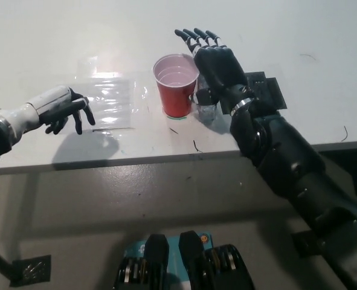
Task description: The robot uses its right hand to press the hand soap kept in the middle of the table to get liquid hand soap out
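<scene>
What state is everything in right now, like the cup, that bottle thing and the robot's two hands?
red cup: upright on the table, open top, pale inside.
clear bottle: upright beside the cup, mostly hidden under the black hand.
right hand: open, fingers spread, above the bottle.
left hand: open, fingers curled down, holding nothing, over the table's left.
plastic sheet: flat on the table.

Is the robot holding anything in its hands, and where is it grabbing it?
Nothing is held. The black right hand is open above the clear soap bottle beside the red cup. The white left hand hangs open over the table.
</scene>
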Controlling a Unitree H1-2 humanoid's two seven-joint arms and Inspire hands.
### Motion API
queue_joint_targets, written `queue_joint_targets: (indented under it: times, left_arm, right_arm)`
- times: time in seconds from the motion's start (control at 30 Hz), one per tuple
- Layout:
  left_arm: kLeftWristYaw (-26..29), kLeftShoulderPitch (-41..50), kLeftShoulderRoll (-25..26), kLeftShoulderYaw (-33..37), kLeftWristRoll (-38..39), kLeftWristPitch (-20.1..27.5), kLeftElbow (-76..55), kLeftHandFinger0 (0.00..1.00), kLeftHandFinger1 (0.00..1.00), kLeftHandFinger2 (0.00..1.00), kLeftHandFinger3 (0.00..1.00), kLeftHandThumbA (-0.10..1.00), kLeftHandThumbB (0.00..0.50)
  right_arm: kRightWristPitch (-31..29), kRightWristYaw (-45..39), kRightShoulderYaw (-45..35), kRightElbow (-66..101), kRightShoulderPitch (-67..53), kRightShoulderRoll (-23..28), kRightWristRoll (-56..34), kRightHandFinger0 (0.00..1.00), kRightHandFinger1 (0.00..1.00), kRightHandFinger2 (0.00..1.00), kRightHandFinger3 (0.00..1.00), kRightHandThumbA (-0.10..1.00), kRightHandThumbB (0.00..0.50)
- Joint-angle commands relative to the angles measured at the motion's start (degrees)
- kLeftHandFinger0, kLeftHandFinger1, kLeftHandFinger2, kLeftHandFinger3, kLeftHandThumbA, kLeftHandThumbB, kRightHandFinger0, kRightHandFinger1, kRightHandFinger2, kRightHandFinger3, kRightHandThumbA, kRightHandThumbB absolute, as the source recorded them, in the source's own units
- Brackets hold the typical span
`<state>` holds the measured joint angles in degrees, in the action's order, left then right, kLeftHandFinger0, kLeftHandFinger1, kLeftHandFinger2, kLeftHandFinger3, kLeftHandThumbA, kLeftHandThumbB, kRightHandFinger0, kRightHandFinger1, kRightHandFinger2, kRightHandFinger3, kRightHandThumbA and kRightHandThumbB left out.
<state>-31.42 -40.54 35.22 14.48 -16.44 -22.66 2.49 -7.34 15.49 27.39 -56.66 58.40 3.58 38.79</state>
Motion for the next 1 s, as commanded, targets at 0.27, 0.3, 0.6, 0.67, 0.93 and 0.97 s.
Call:
queue_joint_targets:
  times: [0.27, 0.3, 0.6, 0.67, 0.93, 0.97]
  left_arm:
    - [-1.9, -3.8, 2.5, -0.2, -1.2, 0.2, -0.2, 0.19, 0.14, 0.37, 0.65, 1.00, 0.257]
    - [-1.8, -3.8, 2.6, 0.0, -1.6, 0.4, -0.3, 0.18, 0.12, 0.32, 0.65, 1.00, 0.280]
    - [-2.0, -4.0, 2.3, -0.2, -1.5, 0.7, 0.1, 0.12, 0.10, 0.31, 0.62, 1.00, 0.284]
    - [-1.9, -3.9, 2.3, -0.3, -1.4, 0.8, 0.1, 0.16, 0.12, 0.31, 0.63, 1.00, 0.300]
    - [-2.1, -3.9, 2.3, -0.3, -1.5, 0.4, -0.1, 0.17, 0.13, 0.34, 0.64, 1.00, 0.264]
    - [-2.2, -3.9, 2.4, -0.3, -1.6, 0.5, -0.1, 0.17, 0.14, 0.34, 0.64, 1.00, 0.272]
  right_arm:
    - [1.7, 0.7, 0.0, -7.2, -7.7, -2.7, -1.2, 1.00, 1.00, 1.00, 1.00, 1.00, 0.500]
    - [1.1, 2.1, 0.0, -7.9, -7.8, -3.0, -1.2, 1.00, 1.00, 1.00, 1.00, 1.00, 0.500]
    - [-1.4, 5.4, -0.3, -10.4, -7.9, -3.4, -1.6, 1.00, 1.00, 1.00, 1.00, 1.00, 0.500]
    - [-1.5, 5.7, -0.1, -10.6, -8.0, -3.3, -1.5, 1.00, 1.00, 1.00, 1.00, 1.00, 0.500]
    - [-1.5, 5.4, 0.0, -10.7, -7.9, -3.2, -1.5, 1.00, 1.00, 1.00, 1.00, 1.00, 0.500]
    - [-1.6, 5.3, 0.0, -10.6, -8.0, -3.1, -1.5, 1.00, 1.00, 1.00, 1.00, 1.00, 0.500]
